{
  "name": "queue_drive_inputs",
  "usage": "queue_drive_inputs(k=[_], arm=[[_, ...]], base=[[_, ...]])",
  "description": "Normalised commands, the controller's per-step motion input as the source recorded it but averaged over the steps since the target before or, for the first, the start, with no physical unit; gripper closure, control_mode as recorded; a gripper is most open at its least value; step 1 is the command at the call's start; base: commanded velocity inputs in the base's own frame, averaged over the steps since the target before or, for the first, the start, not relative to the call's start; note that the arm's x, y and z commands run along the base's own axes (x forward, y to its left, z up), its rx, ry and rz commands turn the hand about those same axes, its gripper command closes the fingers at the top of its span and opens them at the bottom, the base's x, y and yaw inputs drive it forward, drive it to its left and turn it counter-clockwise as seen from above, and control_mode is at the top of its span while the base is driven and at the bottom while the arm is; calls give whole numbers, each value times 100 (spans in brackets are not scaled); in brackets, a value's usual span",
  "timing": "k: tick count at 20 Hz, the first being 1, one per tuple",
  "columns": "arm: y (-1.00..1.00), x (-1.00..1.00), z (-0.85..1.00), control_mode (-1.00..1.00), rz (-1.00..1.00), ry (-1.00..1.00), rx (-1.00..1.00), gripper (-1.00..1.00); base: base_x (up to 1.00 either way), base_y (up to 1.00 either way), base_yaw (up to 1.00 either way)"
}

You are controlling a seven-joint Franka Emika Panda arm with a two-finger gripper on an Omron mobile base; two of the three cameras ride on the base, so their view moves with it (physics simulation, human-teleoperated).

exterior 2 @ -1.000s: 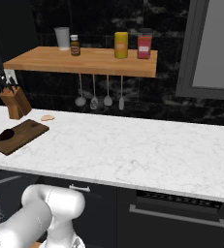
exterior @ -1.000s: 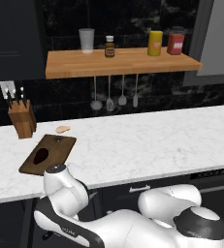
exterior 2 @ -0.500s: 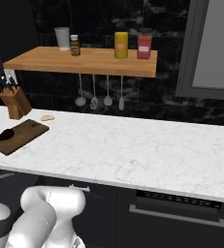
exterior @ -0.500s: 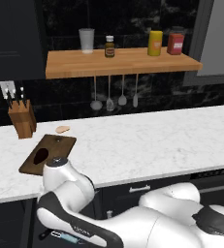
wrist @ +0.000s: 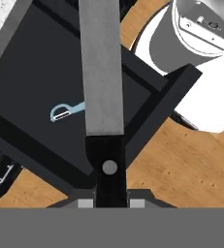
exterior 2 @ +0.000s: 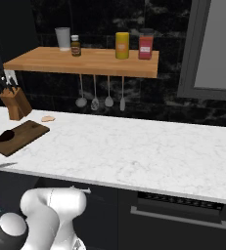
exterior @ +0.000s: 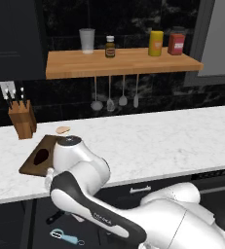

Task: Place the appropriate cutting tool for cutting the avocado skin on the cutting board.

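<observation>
- Pincer (wrist: 110, 203) clamped tight on the black handle of the knife (wrist: 102, 72); the hand view shows the handle rivet just above the fingertips and the flat silver blade running straight away from the hand
- Knife is held low, over an open dark drawer (wrist: 36, 87) below the tabletop edge; the light-blue peeler (wrist: 65, 111) lies on the drawer floor, left of the blade
- In the right base view a thin pale blade tip (exterior 2: 2, 166) pokes out at the left edge, across the tabletop (exterior 2: 134, 151) lip
- Cutting board (exterior: 33, 163) sits at the front left of the tabletop, the avocado (exterior: 42, 155) on its left half; the arm's elbow covers the board's right end in the left base view
- Step in hand, as judged: lift the knife out of the drawer and carry it up onto the board
- To do it well: raise the blade clear of the drawer front and the tabletop lip before moving inward; keep the blade roughly level; set it on bare board beside the avocado, not across it
- Edges: tabletop front lip is right by the blade, the likeliest snag; the board lies close to that front edge
- Open room: bare marble stretches wide to the right of the board; knife block (exterior: 22, 118) and small tan piece (exterior: 62, 130) stand behind it, apart from it
</observation>
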Motion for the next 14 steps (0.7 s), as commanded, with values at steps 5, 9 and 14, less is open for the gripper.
queue_drive_inputs(k=[5,9,14], arm=[[-29,82,40,-100,1,-1,0,100],[0,100,12,-100,8,0,0,100],[9,100,0,-100,9,0,0,100]], base=[[0,0,0],[0,0,0],[0,0,0]])
